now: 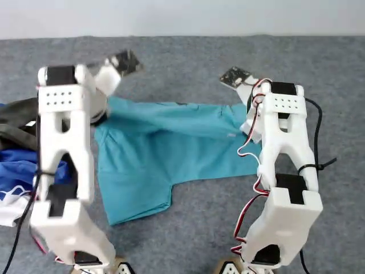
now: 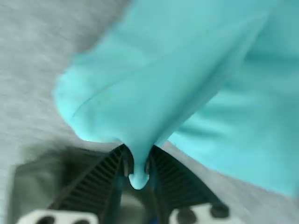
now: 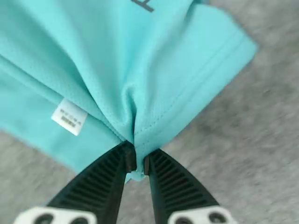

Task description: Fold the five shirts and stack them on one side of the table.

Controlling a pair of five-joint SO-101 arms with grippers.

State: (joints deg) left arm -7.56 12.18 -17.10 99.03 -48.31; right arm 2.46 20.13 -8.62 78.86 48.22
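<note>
High view shows the grey bench (image 1: 199, 228) with a blue-green shirt (image 1: 148, 165) stretched between the jaws. The left jaws and the right jaws are each squeezed shut on its cloth. A pile of shirts (image 1: 16, 166) lies just past the left jaws.

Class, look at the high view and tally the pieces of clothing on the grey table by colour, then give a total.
teal short-sleeved fabric shirt: 1
dark crumpled garment: 1
blue garment with white patches: 1
Total: 3 that can be told apart; more may lie hidden beneath the crumpled ones.
</note>
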